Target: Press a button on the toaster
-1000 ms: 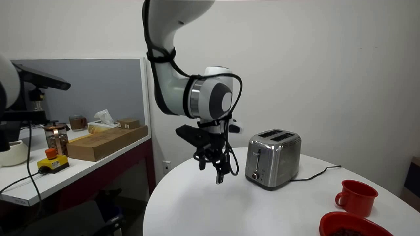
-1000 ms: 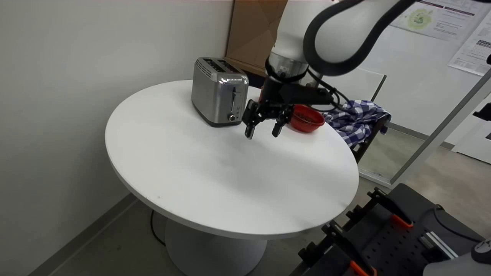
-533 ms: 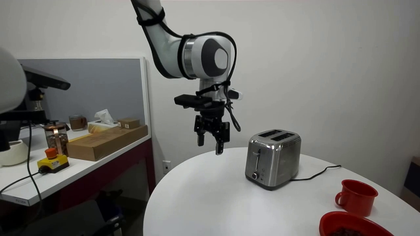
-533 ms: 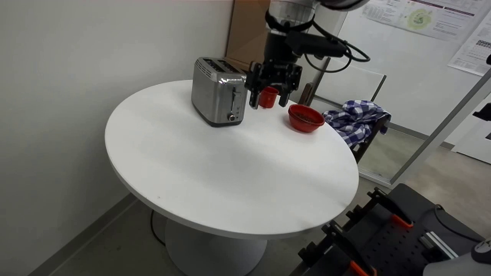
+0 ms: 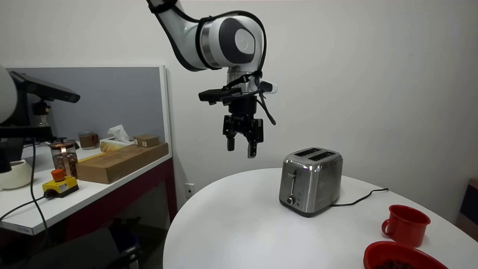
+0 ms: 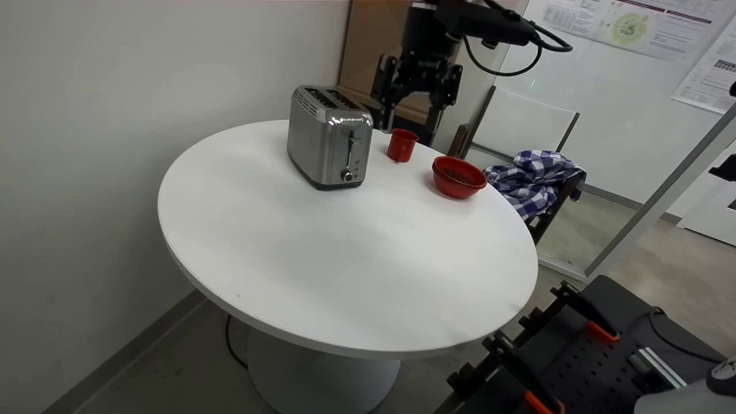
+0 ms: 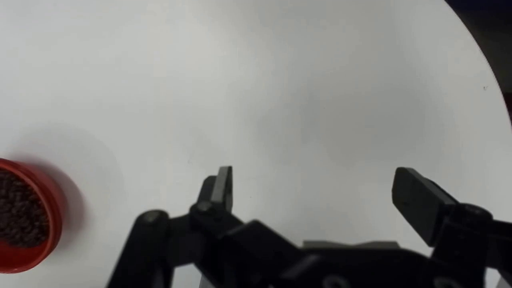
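Observation:
The toaster stands upright on the round white table, shiny steel with two dark top slots, in both exterior views [image 5: 312,183] [image 6: 313,144]. Its front has a lever [image 6: 355,140] near the top of its track, a knob [image 6: 347,176] low down and small buttons [image 6: 356,169] beside the knob. My gripper [image 5: 241,148] is open and empty, pointing down well above the table and apart from the toaster, on its front side. It also shows open in the other exterior picture [image 6: 409,122] and in the wrist view [image 7: 316,180]. The toaster is not clearly visible in the wrist view.
A red mug [image 5: 407,226] and a red bowl [image 6: 458,185] with dark bits stand on the white table [image 5: 239,239]. The bowl also shows in the wrist view [image 7: 58,208]. A black cord [image 5: 360,201] runs behind the toaster. A desk with boxes [image 5: 123,162] stands aside.
My gripper has risen from low beside the toaster's front to high above the table, and has straightened from tilted to pointing down. It stays open. The toaster has not moved.

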You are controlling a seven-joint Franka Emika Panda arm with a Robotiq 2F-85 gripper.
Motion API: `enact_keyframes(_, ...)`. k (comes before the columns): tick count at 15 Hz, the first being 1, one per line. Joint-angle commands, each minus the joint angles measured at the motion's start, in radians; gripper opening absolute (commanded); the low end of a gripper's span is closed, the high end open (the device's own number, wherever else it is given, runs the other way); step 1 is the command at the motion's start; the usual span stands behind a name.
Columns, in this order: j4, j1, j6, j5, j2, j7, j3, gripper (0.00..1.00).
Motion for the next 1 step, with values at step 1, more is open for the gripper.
enact_keyframes(1, -0.001, 0.198, 0.001, 0.027, -0.014, -0.021, -0.201, 1.0)
